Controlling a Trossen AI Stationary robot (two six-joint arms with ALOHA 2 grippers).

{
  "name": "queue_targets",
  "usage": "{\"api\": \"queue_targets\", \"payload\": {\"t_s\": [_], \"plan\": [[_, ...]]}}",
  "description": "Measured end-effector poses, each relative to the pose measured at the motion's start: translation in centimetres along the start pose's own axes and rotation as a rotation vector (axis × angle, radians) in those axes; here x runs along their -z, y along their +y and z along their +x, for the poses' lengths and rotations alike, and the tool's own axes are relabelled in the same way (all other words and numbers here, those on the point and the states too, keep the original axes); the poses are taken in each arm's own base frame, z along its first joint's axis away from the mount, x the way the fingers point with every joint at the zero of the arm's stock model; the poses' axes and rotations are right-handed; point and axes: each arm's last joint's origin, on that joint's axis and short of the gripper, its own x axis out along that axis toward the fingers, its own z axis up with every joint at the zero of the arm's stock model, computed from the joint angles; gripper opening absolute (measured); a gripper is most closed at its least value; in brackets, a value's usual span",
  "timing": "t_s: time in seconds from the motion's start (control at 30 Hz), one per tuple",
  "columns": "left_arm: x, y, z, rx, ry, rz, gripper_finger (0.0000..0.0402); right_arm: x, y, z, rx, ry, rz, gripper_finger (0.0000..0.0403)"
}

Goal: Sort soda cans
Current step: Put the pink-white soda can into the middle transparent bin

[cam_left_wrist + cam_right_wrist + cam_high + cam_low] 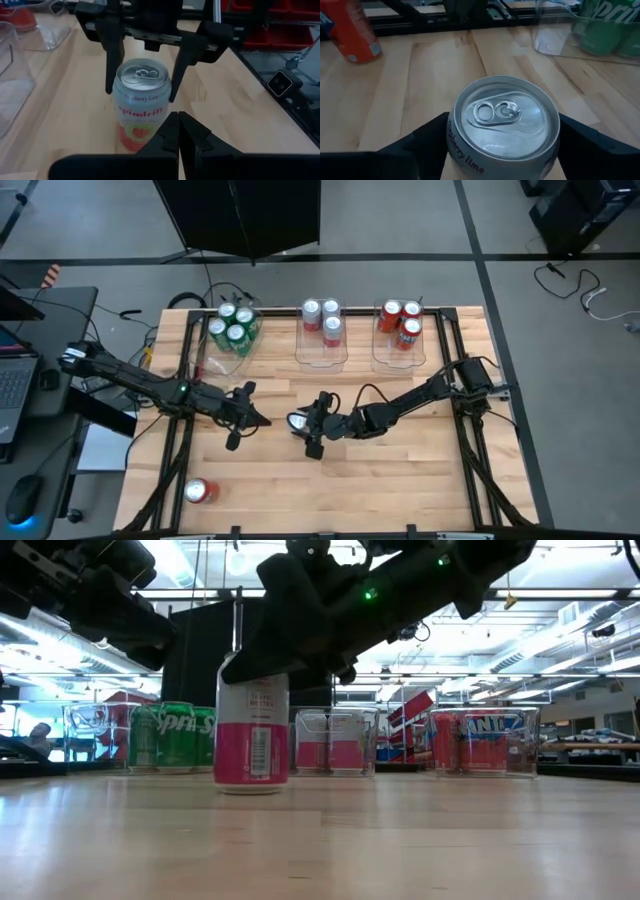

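Observation:
A soda can [140,110], silver-white above and pink below, stands upright on its base in the middle of the table [296,421]. My right gripper [300,424] reaches in from the table's right, with one finger on each side of the can's upper part. My left gripper [262,420] is shut and empty. It hovers just left of the can and points at it, and its joined fingers [179,131] show in the left wrist view. In the low view the can [251,735] stands under the right arm. My right gripper has the can's upper side wall [119,92] between its two fingers [114,55], one on each opposite side just below the rim [451,131]. The fingers come from the table's right, slanting a little downward. The can stands upright with its base [250,785] on the table.
Three clear bins line the far edge: green cans [232,330] on the left, silver-pink cans [322,320] in the middle and red cans [400,325] on the right. A lone red can [200,492] stands near the front left corner. Bare wood lies between.

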Motion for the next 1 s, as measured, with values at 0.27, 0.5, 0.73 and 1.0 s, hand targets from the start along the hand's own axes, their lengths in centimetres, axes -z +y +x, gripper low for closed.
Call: {"api": "queue_targets", "payload": {"t_s": [0.27, 0.5, 0.73, 1.0], "plan": [[-0.1, 0.0, 0.0, -0.010, -0.041, -0.003, 0.0003, -1.4, -0.9, 0.4, 0.094, -0.062, 0.016, 0.0281], [-1.1, -0.1, -0.1, -0.016, -0.142, -0.012, 0.0003, -6.4, -3.0, 0.3, 0.355, -0.196, 0.031, 0.0281], [-1.2, -0.5, -0.1, 0.001, -0.160, -0.006, 0.0003, -10.0, -7.2, 0.7, 0.638, -0.272, 0.106, 0.0281], [-1.1, -1.1, -0.2, 0.031, -0.157, 0.009, 0.0003, -9.8, -13.7, 1.8, 0.788, -0.241, 0.248, 0.0281]]}}
